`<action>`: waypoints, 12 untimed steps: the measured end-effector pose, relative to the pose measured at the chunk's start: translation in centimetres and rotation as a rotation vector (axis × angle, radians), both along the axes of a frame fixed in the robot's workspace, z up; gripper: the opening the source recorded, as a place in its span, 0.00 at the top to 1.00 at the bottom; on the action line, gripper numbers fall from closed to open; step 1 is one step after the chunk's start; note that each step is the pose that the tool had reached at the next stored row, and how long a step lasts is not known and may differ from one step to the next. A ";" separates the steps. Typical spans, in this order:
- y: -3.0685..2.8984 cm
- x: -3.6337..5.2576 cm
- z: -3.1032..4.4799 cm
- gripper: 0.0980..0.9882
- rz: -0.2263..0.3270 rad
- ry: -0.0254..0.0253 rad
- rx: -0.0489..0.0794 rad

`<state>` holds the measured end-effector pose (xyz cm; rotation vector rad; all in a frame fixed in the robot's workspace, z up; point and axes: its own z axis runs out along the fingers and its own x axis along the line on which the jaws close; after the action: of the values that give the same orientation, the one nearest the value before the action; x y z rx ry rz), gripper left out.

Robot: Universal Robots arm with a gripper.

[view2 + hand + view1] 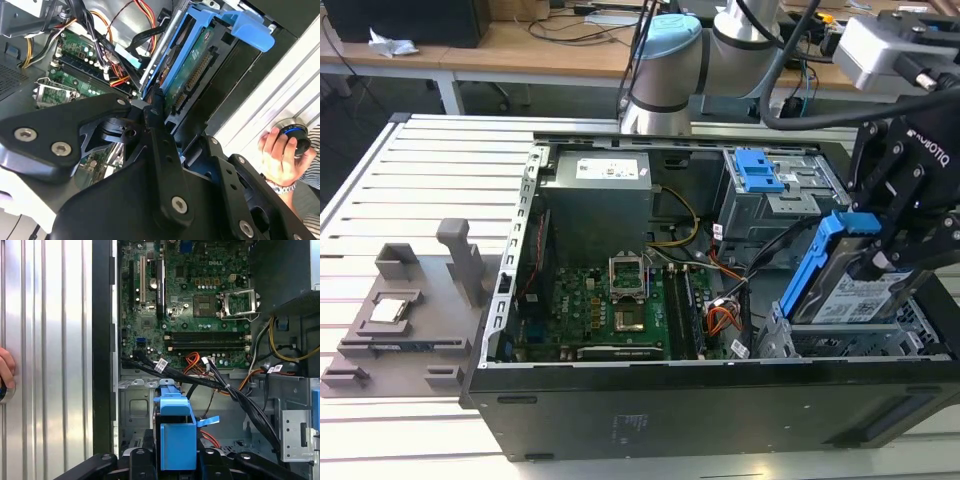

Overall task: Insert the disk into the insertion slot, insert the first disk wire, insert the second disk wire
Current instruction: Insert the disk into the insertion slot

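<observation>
My black gripper [882, 258] is shut on the disk [845, 292], a silver drive with a white label in a bright blue carrier. The disk stands tilted on edge, its lower end at the insertion slot [820, 342], a silver sheet-metal bay in the near corner of the case at the exterior view's right. In the first wrist view the blue carrier [175, 437] sits between my fingers [141, 460], above the bay's floor [134, 407]. In the second wrist view one finger [156, 125] presses the carrier [186, 47]. Black disk wires [222, 387] run loose beside the bay.
The open case [650, 410] lies on a slatted table. Inside are the motherboard [620, 300], a power supply [595, 200] and a taller grey cage with a blue latch [758, 168]. A grey fixture [395, 315] sits at the exterior view's left. A person's hand [281, 152] holds a black knob.
</observation>
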<state>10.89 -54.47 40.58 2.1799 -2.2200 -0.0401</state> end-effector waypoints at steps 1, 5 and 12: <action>0.00 0.00 -0.16 0.70 0.000 0.0000 0.000; 0.00 0.00 -0.95 0.70 0.000 0.0000 0.000; 0.00 0.00 -1.65 0.70 0.000 -0.0001 0.000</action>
<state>10.89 -54.47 38.93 2.1799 -2.2200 -0.0398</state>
